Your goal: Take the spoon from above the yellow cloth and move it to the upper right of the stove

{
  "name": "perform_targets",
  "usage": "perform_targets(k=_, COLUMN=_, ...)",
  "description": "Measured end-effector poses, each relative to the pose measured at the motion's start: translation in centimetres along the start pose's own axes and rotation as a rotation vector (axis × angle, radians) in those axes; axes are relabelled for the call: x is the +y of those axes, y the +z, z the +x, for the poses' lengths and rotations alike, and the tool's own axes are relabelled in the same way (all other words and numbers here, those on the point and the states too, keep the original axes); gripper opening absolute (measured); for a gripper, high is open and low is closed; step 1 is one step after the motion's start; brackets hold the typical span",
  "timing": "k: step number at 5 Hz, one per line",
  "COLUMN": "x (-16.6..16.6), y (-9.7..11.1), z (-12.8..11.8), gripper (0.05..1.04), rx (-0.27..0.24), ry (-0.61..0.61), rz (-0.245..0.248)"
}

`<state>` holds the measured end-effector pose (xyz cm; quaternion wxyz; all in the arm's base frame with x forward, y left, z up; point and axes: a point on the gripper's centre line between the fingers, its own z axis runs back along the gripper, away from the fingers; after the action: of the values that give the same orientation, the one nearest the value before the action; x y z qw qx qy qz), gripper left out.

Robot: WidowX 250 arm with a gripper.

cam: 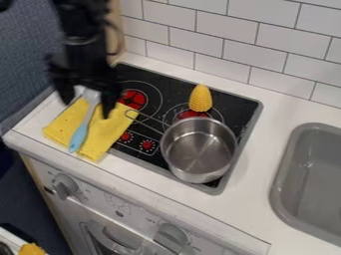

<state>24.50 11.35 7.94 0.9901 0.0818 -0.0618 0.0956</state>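
Blue-handled spoon, left of frame, lying over the yellow cloth beneath the wide-spread tool; closing too low could pinch cloth along with it.

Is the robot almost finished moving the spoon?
No, it looks like it's only at the start. Nothing looks done: the spoon lies on the yellow cloth. The open gripper is over it, fingers spread around its head end, so it isn't squeezing it. What's left is gripping it, lifting it and setting it on the stove's upper right, near the corn.
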Motion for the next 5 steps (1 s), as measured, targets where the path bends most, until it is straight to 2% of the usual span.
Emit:
perform_targets(k=1, x=2.6, y=-2.1, z=-1.8, gripper=1.001, rx=0.021, ry=0.055, rz=-0.023)
perform_targets(k=2, x=2.8, y=-4.0, z=-2.7, gripper=1.001, rx=0.053, ry=0.042, rz=-0.058)
perform_targets(k=5, x=1.0, y=-5.7, z=-2.6, gripper=1.001, rx=0.088, ry=-0.019, rz=-0.066)
